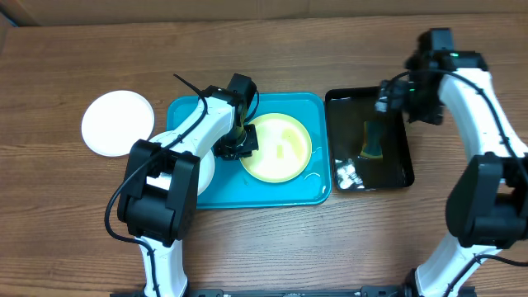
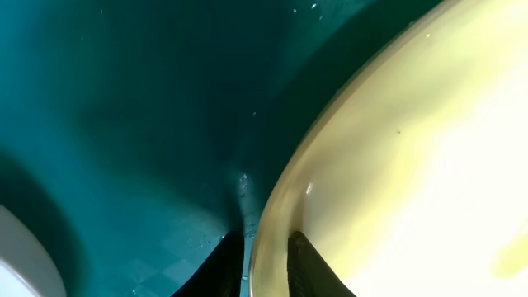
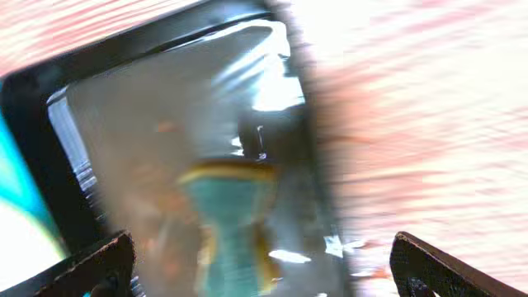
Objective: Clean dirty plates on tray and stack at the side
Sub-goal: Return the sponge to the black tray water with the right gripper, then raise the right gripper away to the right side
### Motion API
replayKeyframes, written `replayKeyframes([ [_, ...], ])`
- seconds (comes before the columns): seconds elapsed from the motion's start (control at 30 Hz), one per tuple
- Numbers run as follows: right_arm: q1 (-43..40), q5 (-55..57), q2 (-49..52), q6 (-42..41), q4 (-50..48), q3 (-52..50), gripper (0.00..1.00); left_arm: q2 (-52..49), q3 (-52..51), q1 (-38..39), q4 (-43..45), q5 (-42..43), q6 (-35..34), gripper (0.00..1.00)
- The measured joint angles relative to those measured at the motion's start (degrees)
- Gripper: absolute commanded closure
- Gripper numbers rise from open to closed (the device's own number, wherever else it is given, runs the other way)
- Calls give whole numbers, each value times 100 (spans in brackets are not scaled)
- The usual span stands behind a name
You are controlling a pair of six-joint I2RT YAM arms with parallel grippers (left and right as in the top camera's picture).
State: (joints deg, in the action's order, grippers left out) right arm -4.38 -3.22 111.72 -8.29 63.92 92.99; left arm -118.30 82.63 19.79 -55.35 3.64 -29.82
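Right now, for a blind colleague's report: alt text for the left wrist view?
Two dark fingers grip the rim of the pale yellow-green plate, which lies on the turquoise tray. The edge of a white plate shows at lower left.

Bare tabletop [image 1: 58,206] left of tray [image 1: 264,195] (one white plate [image 1: 117,122] there), left arm [image 1: 198,128] crossing tray, black tray [image 1: 392,165] just beside.

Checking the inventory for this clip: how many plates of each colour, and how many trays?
White plates: 2
Yellow-green plates: 1
Trays: 2 (turquoise tray, black tray)
Total: 5
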Motion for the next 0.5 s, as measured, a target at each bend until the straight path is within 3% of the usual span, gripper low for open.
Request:
replayKeyframes([
  [0.03, -160, 68, 2, -98, -7, -13, 12, 0, 0, 0, 0, 0, 0, 79],
  [0.07, -299, 94, 2, -136, -7, -31, 40, 0, 0, 0, 0, 0, 0, 80],
  [0.13, -562, 133, 2, -273, -44, -81, 84, 0, 0, 0, -2, 0, 0, 79],
  [0.17, -706, 136, 2, -334, -94, -133, 96, 0, 0, 0, 0, 0, 0, 80],
  [0.5, -979, -136, 4, -505, -522, -1078, 96, 0, 0, 0, 0, -2, 0, 79],
])
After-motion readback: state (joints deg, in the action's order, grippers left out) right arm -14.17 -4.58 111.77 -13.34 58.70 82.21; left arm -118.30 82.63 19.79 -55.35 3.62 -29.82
